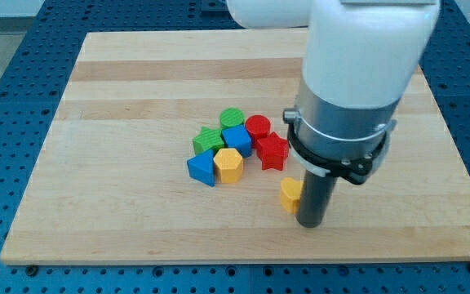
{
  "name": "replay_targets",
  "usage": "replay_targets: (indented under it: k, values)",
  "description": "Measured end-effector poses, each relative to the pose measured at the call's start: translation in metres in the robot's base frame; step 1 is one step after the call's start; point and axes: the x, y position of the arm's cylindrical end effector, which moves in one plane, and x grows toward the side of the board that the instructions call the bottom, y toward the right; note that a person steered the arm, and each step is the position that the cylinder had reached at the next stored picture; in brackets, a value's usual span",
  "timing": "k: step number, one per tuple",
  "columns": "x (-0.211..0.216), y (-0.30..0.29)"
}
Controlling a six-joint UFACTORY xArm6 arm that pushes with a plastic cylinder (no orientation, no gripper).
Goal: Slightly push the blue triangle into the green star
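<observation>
The blue triangle (201, 168) lies at the left of a cluster of blocks in the middle of the wooden board (137, 90). The green star (207, 140) sits just above it, touching or nearly touching. My tip (311, 223) is at the lower right of the cluster, right beside a small yellow block (290, 194). The tip is well to the right of the blue triangle, apart from it.
In the cluster are a green cylinder (232, 118), a blue cube (237, 137), a red cylinder (258, 126), a red star (272, 150) and a yellow hexagon (228, 165). The white arm body (357, 65) hides the board's upper right.
</observation>
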Motion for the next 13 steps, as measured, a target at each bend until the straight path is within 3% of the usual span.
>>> replay_targets:
  k: [3,6,10,13]
  values:
    - [-0.056,-0.025]
    - [-0.043,-0.016]
    - [-0.03,-0.15]
    - [-0.058,-0.136]
